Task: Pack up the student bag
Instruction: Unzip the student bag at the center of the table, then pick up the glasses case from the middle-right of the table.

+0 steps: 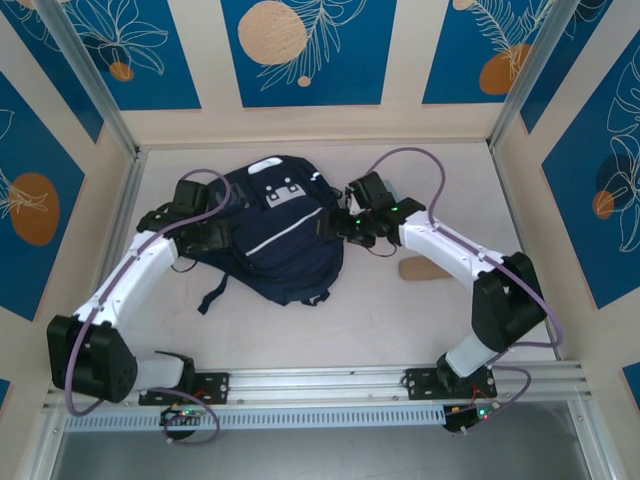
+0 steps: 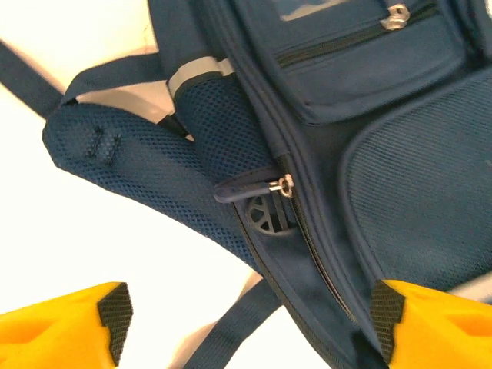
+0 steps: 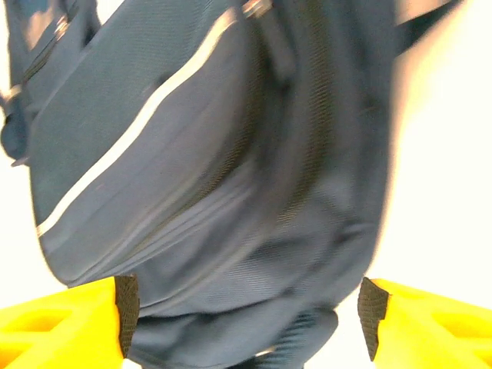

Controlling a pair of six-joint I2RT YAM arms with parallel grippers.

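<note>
The student bag (image 1: pixel 275 235), a dark navy backpack with thin white stripes and a white patch near its top, lies flat in the middle of the table. My left gripper (image 1: pixel 205 237) is at its left side, open. In the left wrist view the yellow fingers (image 2: pixel 430 327) stand wide apart over a mesh strap (image 2: pixel 146 173), a side zip pull (image 2: pixel 284 184) and the bag (image 2: pixel 400 184). My right gripper (image 1: pixel 352 224) is at the bag's right edge, also open. Its wrist view shows the bag's lower body (image 3: pixel 231 192) between the spread fingers (image 3: pixel 65 327), a little blurred.
A tan wooden-looking object (image 1: pixel 418 269) lies on the table right of the bag, beside the right forearm. Loose straps (image 1: pixel 213 292) trail from the bag's near-left corner. Patterned walls enclose the table on three sides; a metal rail (image 1: pixel 320 385) runs along the near edge.
</note>
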